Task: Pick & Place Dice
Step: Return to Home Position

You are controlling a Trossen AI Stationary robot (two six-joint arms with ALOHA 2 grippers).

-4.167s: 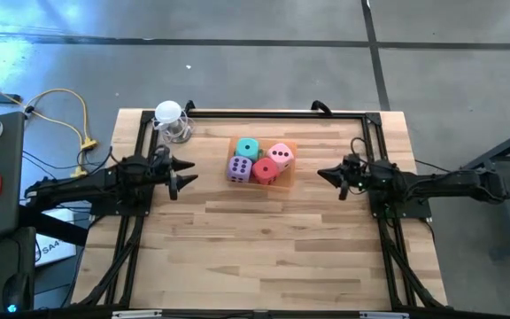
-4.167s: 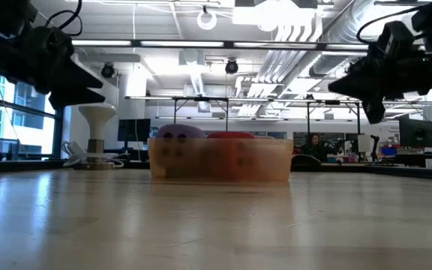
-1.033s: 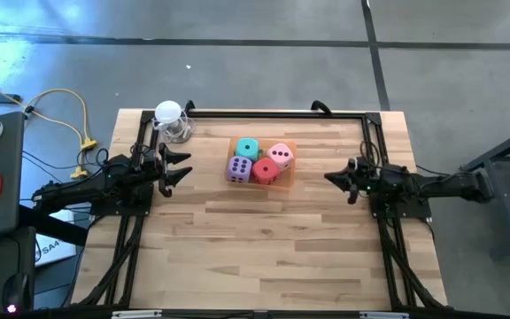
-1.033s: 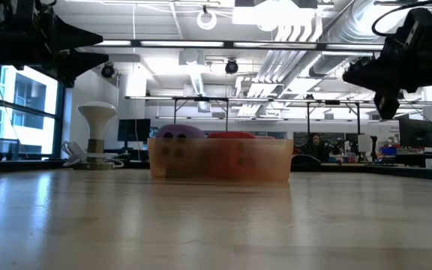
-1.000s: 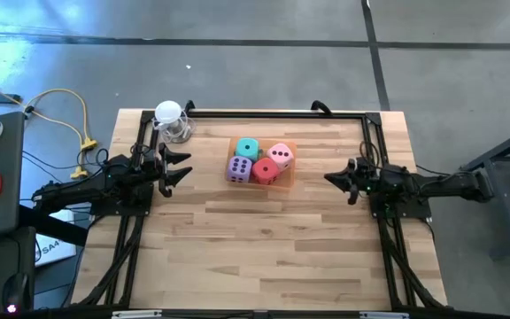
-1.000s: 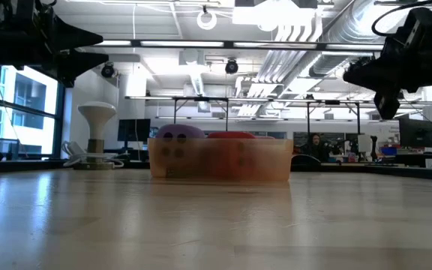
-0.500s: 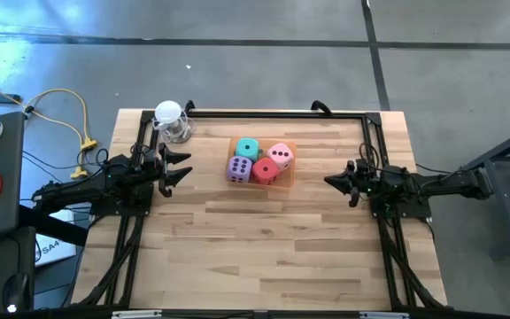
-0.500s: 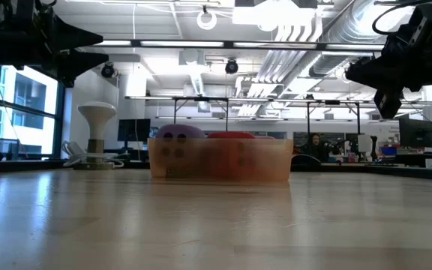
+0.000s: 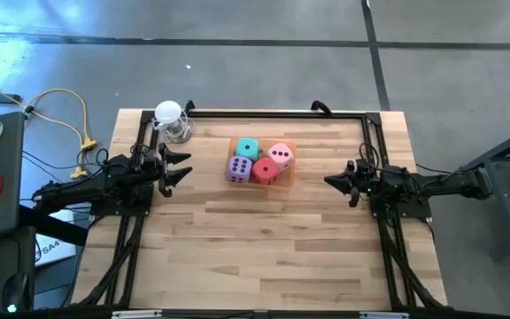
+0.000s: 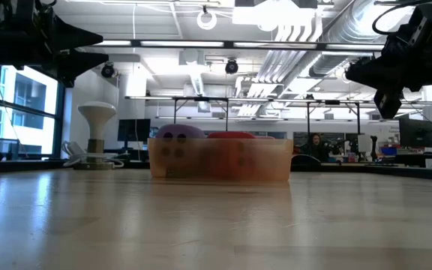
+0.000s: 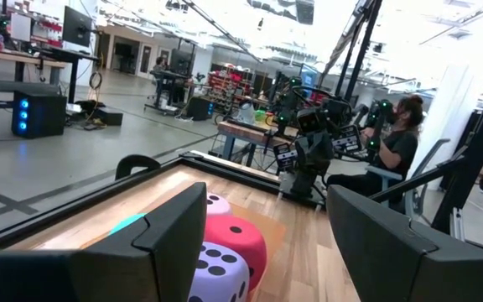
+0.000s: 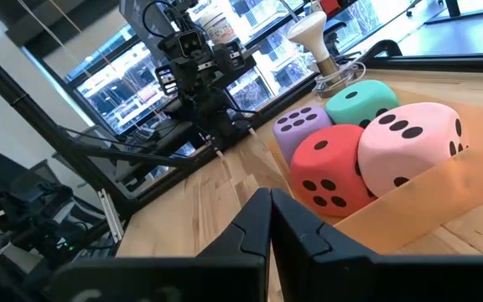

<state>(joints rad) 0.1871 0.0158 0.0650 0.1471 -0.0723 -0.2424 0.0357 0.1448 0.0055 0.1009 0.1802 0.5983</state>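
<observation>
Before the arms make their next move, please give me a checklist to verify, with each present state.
1. In the orange tray: green-teal die, purple die, pink die, red die: ok.
2. The left gripper is open, empty, apart from the tray: ok.
3. The right gripper is shut, empty, apart from the tray: ok.
4. No die loose on the table: ok.
5. The white lamp stands upright, apart from the left gripper: ok.
6. Arms fully home: cannot tell.

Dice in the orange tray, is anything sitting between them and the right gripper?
Nothing visible does. Only bare table lies between the right gripper and the tray wall around the dice.
</observation>
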